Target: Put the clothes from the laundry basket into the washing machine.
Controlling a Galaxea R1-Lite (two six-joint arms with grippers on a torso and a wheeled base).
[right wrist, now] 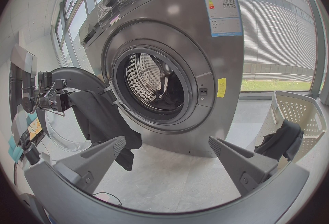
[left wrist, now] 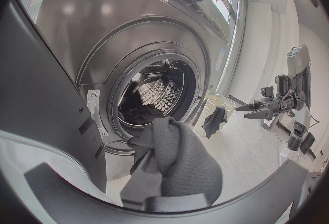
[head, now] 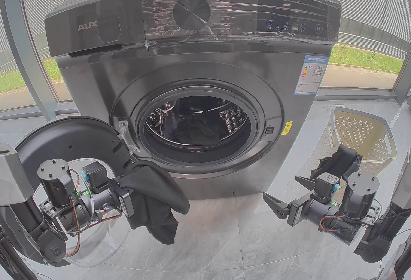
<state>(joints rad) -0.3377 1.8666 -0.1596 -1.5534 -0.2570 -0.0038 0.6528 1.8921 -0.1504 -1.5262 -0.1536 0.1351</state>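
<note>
Holding a dark garment (head: 156,199) pinched fast, your left gripper (head: 127,201) hangs just beside the lower left rim of the washing machine (head: 192,58) mouth, in front of its open door (head: 64,135). You see another dark piece (head: 199,129) in the drum. Your right gripper (head: 280,186) is spread wide and empty, near the laundry basket (head: 364,112), whose front rim carries a third garment (head: 340,163).

Grey marbled tile floor (head: 239,234) w/ front-load washing machine (head: 192,71) standing on it; laundry basket (head: 364,131) just beside, standing upright.
</note>
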